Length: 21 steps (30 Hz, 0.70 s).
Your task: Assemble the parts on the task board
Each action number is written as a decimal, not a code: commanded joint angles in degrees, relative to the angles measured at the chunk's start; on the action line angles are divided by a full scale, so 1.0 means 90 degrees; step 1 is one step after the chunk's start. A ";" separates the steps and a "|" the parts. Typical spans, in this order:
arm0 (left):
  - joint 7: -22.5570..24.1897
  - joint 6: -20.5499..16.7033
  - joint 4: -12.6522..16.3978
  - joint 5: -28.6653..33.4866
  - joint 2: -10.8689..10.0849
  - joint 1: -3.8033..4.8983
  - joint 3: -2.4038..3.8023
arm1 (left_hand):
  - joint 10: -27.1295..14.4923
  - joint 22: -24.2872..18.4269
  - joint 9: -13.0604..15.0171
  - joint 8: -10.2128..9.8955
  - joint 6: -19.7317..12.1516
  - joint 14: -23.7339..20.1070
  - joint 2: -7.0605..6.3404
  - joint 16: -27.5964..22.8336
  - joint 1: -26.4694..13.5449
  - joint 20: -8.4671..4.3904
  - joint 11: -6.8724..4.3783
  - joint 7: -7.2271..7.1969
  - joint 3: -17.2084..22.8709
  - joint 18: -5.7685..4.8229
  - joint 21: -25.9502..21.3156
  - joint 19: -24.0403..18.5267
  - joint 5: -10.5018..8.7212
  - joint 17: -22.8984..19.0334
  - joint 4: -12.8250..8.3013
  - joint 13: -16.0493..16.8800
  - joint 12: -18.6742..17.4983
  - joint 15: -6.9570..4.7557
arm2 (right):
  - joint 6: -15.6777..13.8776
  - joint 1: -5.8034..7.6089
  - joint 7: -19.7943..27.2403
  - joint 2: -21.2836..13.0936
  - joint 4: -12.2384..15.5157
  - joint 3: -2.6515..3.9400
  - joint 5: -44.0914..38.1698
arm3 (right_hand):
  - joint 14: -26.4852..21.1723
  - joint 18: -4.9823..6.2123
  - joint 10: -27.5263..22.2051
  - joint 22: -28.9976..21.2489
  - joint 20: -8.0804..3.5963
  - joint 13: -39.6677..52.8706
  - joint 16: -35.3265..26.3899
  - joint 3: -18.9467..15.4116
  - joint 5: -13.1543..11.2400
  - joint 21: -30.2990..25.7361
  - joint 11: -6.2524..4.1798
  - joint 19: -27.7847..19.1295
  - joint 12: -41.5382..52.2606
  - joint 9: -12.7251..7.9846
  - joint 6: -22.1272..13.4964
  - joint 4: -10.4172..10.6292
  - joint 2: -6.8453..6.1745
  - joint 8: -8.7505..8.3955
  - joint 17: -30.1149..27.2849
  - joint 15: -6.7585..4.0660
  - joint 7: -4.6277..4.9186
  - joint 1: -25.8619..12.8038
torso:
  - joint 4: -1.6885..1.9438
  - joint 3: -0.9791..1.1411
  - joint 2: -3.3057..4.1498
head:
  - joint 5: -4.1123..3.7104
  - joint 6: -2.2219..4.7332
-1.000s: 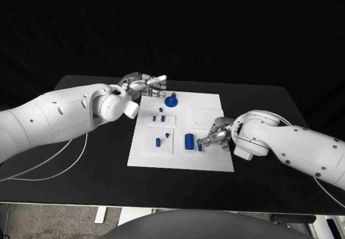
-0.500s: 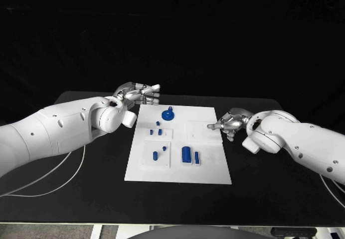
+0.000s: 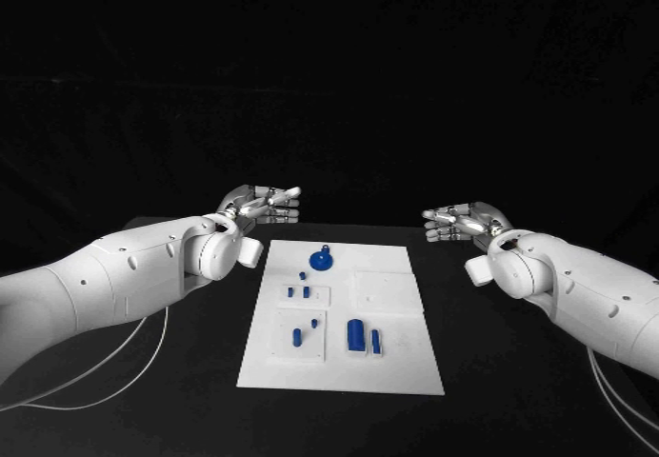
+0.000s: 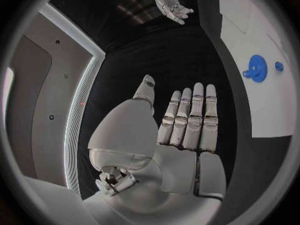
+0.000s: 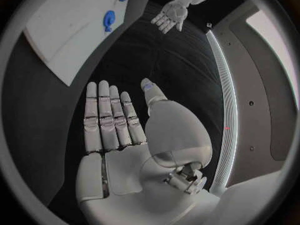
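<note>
1. The flat white rectangular task board (image 3: 389,362) lies in the middle of the black bench (image 3: 522,381), its long side running away from the robot.
2. Raised square panels show on the board: two on its left half, one at centre right (image 3: 386,290).
3. The small blue parts sit on the board. A round blue gear-like disc with a knob (image 3: 322,259) lies near the far edge; it also appears in the left wrist view (image 4: 256,66).
4. Two short blue pegs (image 3: 300,290) stand on the upper left panel, with a tiny blue piece (image 3: 304,276) just beyond them.
5. Two more blue pegs (image 3: 305,331) are on the lower left panel; a taller blue cylinder (image 3: 357,333) and a slim blue bar (image 3: 376,339) stand side by side near the board's near edge.
6. The silver left hand (image 3: 264,203) hangs off the board's far left corner, fingers straight and close together, holding nothing.
7. The silver right hand (image 3: 462,221) hangs off the far right corner, likewise empty.
8. The pegs are too small to tell whether they are seated in holes or only standing.
</note>
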 commanded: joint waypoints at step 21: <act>0.0319 -0.0754 0.0136 0.0278 0.0093 -0.0345 0.0173 | -0.6431 -0.0521 -0.0395 -0.0425 -0.6157 -0.6767 -0.0043 -0.0413 -0.8116 -0.0824 -0.0924 -0.0918 0.0621 -0.0227 -0.0597 -0.6163 -0.0636 -0.0422 -0.0241 -0.0373 -0.0418 -0.0892 | -0.0574 0.0044 0.1222 0.0081 0.0330 -0.0309 0.1253 | -0.6939 -0.0586 -0.6756 -0.1825 -0.0815 -0.0611 -0.0484 0.0130 -0.2156 -0.0471 -0.0855 -0.6070 -0.0475 -0.0391 -0.6189 0.0605 -0.0189 -0.0406 -0.1392 -0.0757 -0.0798 -0.7873 | 0.0182 0.0279 -0.0148 | -0.0225 0.0404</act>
